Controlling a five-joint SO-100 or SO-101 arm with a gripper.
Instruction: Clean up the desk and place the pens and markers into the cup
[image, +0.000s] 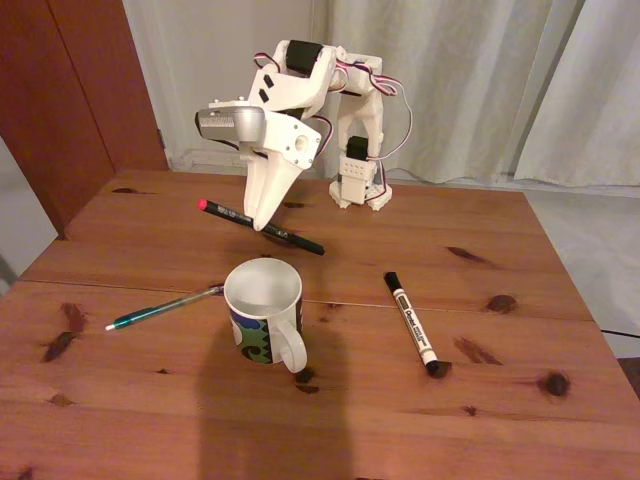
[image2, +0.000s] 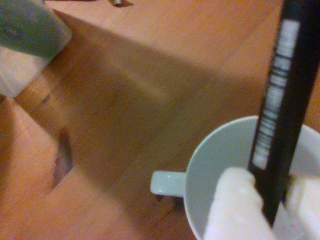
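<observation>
The jaws are closed on the black pen (image: 262, 227), gripping it partway along its barrel; in the wrist view the two white fingertips (image2: 235, 200) press against either side of the dark barrel (image2: 282, 110), which carries a white barcode label. The gripper (image: 264, 222) holds the pen lifted off the desk (image: 500, 420), tilted, its red end up to the left in the fixed view and its black end lower to the right. The cup (image: 264, 312) stands just in front of and below the pen there, and in the wrist view its open mouth (image2: 225, 150) lies directly beneath the pen. The mug looks empty.

Judging by this, the task is at its first delivery: one pen is grasped and carried over the cup but not yet dropped in. The teal-green pen (image: 165, 308) lies on the wood left of the cup, its near end almost touching the mug. The white marker (image: 411, 322) lies to the right, well apart from the cup. Both are left to pick up.
</observation>
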